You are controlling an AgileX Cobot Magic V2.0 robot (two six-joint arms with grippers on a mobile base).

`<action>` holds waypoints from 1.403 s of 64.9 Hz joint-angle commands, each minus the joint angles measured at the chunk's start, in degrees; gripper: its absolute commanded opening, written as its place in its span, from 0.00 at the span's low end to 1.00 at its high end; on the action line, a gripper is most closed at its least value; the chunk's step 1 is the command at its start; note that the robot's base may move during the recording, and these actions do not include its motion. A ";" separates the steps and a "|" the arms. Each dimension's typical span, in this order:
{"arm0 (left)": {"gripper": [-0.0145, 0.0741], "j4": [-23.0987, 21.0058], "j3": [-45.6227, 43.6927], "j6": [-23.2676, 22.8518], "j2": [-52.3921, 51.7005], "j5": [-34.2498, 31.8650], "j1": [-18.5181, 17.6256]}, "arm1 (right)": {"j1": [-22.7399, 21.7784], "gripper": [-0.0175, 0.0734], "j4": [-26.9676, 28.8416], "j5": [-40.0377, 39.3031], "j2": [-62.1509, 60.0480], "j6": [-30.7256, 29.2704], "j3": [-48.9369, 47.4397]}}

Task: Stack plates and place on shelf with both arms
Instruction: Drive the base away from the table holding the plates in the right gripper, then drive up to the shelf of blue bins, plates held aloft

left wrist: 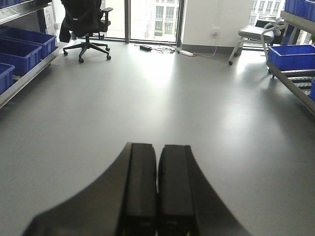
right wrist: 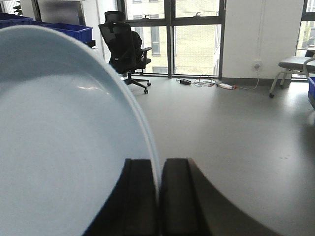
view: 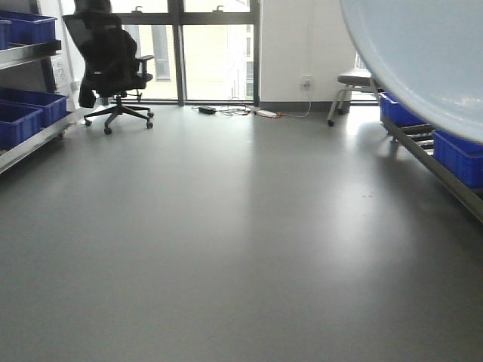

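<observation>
Ahead of me the glossy grey floor (view: 226, 249) carries a black office chair (view: 113, 64), a grey chair (view: 353, 81) and loose cables (view: 241, 111) by the window. On my right the steel shelf (view: 441, 177) holds blue crates (view: 459, 154). The left rack (view: 38, 141) holds more.

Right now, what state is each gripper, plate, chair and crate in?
left gripper: shut, holding nothing.
right gripper: shut on the plate's rim.
plate: held up on edge in the air.
office chair: upright, nobody seated.
blue crates: resting on the shelf; contents not visible.
</observation>
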 commanded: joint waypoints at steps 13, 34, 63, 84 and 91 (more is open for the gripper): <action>0.26 -0.84 -1.73 -0.23 0.51 -4.48 0.10 | -0.01 0.25 -0.23 -5.81 0.38 0.31 -1.93; 0.26 -0.84 -1.73 -0.23 0.51 -4.48 0.00 | -0.01 0.25 -0.23 -5.81 0.38 0.31 -1.93; 0.26 -0.84 -1.73 -0.23 0.51 -4.48 0.00 | -0.01 0.25 -0.23 -5.81 0.38 0.31 -1.93; 0.26 -0.84 -1.73 -0.23 0.51 -4.48 0.00 | -0.01 0.25 -0.23 -5.81 0.38 0.31 -1.93; 0.26 -0.84 -1.73 -0.23 0.51 -4.48 0.00 | -0.01 0.25 -0.23 -5.81 0.38 0.31 -1.93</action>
